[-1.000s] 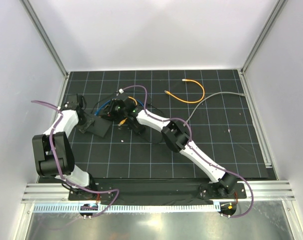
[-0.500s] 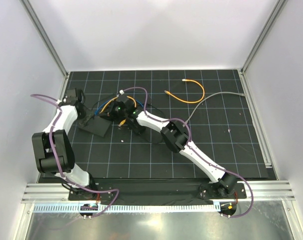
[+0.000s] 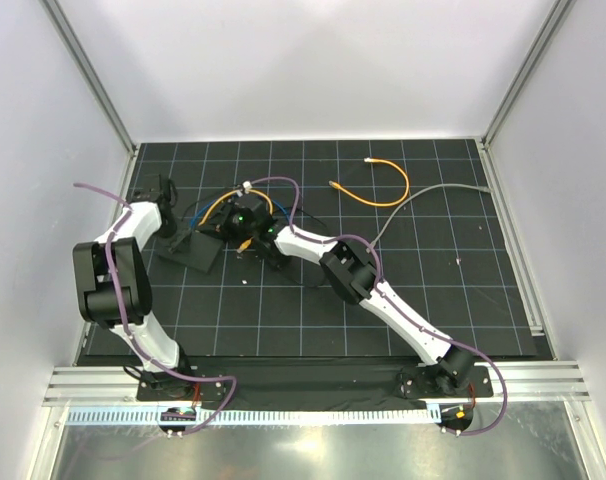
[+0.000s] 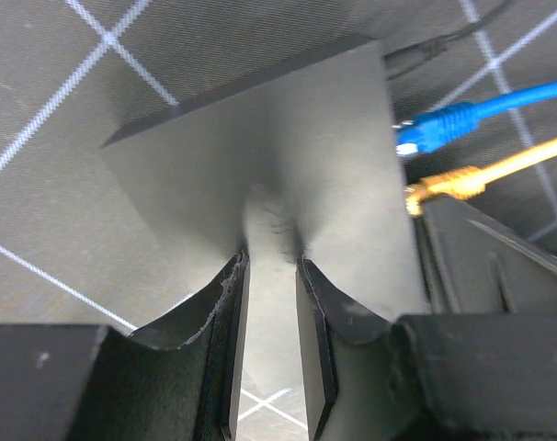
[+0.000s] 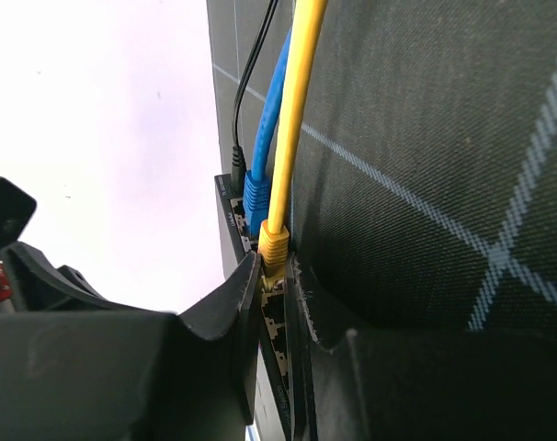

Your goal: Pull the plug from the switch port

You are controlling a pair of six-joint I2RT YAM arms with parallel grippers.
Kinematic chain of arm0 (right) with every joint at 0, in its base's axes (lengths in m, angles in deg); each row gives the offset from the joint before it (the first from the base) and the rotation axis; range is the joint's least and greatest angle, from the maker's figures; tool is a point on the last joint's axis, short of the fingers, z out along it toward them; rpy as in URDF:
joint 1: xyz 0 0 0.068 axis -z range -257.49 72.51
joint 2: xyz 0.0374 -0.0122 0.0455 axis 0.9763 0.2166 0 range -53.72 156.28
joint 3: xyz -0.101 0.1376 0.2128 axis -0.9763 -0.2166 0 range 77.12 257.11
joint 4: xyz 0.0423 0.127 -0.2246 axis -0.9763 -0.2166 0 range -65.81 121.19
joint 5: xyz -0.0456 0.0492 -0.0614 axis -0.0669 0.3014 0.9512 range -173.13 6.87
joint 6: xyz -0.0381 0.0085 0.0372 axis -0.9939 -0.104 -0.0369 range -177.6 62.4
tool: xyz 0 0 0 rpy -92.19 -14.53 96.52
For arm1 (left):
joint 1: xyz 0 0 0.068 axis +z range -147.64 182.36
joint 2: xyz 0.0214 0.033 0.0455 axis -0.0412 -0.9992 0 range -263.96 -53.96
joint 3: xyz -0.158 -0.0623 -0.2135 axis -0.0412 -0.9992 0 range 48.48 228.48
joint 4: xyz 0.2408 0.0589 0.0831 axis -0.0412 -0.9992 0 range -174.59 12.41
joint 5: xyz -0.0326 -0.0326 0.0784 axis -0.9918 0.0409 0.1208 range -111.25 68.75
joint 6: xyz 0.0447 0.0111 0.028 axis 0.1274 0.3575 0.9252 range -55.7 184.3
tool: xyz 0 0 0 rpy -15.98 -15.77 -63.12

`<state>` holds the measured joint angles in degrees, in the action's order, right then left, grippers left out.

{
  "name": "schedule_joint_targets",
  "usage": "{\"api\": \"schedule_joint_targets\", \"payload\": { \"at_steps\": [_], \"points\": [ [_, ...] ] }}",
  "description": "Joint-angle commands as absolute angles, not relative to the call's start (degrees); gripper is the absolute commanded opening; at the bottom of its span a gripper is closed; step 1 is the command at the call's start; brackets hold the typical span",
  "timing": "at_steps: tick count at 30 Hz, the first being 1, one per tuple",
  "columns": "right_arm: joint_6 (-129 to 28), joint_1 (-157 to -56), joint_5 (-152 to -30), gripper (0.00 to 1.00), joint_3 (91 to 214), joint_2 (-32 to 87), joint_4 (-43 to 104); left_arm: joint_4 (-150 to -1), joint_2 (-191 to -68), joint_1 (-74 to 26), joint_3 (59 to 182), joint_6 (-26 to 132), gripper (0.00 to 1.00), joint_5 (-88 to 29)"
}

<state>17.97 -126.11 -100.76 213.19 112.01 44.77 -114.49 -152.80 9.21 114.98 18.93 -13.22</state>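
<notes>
The switch (image 3: 196, 252) is a flat black box lying left of centre on the gridded mat; its top face (image 4: 260, 156) fills the left wrist view. My left gripper (image 3: 173, 228) (image 4: 269, 276) is slightly open over its top face, and only a narrow strip of the box shows between the fingers. A yellow plug (image 5: 274, 241) sits in a port in the socket row, beside a blue plug (image 5: 257, 202) and a thin black cord (image 5: 240, 165). My right gripper (image 3: 233, 232) (image 5: 274, 268) is shut on the yellow plug, one finger on each side. The left wrist view also shows the blue plug (image 4: 435, 129) and the yellow plug (image 4: 444, 186).
A loose orange cable (image 3: 388, 185) curves at the back centre. A grey cable (image 3: 433, 195) runs to the back right. A small black brick (image 3: 273, 250) lies under the right forearm. Purple arm cables loop over both arms. White walls close in the mat.
The left arm has swung back and slightly right, with its wrist now farther back over the switch. The right gripper has barely moved. The switch has barely shifted.
</notes>
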Motion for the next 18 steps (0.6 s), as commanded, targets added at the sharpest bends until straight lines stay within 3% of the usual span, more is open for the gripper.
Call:
{"api": "schedule_joint_targets", "payload": {
  "at_steps": [1,9,18],
  "points": [
    [19.2,-125.5,-98.0,0.01,210.0,111.1,46.2,-116.1,-153.9,9.0,114.7,20.8,0.31,-9.8],
    [23.8,-125.0,-97.9,0.01,211.0,112.5,48.1,-120.5,-159.5,8.3,117.8,24.0,0.31,-7.4],
    [17.6,-125.0,-88.9,0.01,214.1,111.4,36.1,-122.5,-161.7,5.7,118.8,25.2,0.31,-3.4]
  ]
}}
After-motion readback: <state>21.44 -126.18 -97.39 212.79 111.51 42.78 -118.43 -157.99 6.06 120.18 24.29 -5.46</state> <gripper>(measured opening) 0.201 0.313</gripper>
